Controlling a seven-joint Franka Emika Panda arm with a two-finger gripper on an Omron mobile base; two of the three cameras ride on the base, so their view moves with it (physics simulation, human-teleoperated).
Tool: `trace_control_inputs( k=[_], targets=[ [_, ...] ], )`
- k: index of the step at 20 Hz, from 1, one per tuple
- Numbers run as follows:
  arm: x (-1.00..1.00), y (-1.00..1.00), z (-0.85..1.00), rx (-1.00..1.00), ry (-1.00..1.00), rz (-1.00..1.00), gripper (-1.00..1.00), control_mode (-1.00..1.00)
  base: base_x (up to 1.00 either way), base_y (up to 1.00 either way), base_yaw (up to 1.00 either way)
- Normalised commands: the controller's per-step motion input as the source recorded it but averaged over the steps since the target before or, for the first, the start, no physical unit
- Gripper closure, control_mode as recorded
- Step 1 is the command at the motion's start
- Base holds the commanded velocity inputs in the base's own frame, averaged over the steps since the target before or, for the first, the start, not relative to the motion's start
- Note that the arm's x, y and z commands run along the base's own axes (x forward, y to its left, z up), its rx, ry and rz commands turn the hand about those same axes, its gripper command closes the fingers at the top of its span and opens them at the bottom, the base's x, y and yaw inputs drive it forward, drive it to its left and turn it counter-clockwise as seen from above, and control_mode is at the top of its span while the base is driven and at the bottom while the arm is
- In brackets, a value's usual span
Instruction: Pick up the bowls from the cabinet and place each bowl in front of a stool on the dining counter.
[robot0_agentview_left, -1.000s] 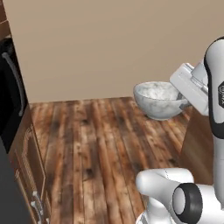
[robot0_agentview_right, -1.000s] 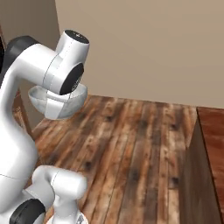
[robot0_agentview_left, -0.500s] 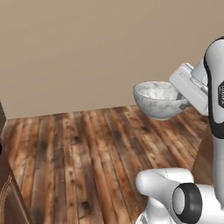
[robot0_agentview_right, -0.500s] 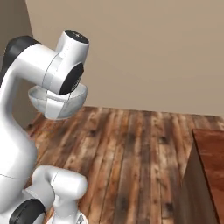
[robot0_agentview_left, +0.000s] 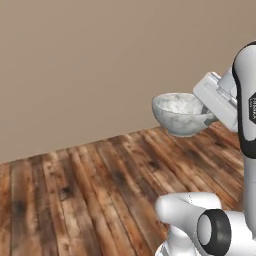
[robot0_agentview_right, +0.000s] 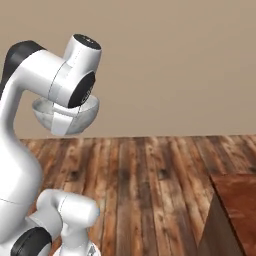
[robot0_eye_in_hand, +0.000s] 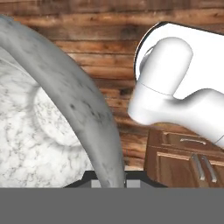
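Hand: pinched on the rim of the grey-white bowl | Bowl: you carry it upright, high above the wood floor | Tabletop: its corner lies low to your right, well apart from the bowl.

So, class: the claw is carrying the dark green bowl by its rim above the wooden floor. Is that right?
Not quite. The bowl is mottled grey-white and stone-look, not dark green, as the left base view shows. The claw does grip its rim, above the wooden floor.
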Motion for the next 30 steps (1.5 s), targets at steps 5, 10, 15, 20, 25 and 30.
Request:
trace_control_inputs(
  k=[5, 10, 15, 20, 25, 30],
  targets=[
    [0.0, 0.0, 0.0, 0.0, 0.0, 0.0, 1.0, 1.0, 1.0, 0.74, -0.48],
    [0.0, 0.0, 0.0, 0.0, 0.0, 0.0, 1.0, 1.0, 1.0, 0.93, -0.57],
    [0.0, 0.0, 0.0, 0.0, 0.0, 0.0, 1.0, 1.0, 1.0, 0.92, -0.59],
    [0.0, 0.0, 0.0, 0.0, 0.0, 0.0, 1.0, 1.0, 1.0, 0.91, -0.6],
    [0.0, 0.0, 0.0, 0.0, 0.0, 0.0, 1.0, 1.0, 1.0, 0.86, -0.57],
    [0.0, 0.0, 0.0, 0.0, 0.0, 0.0, 1.0, 1.0, 1.0, 0.76, -0.57]
  ],
)
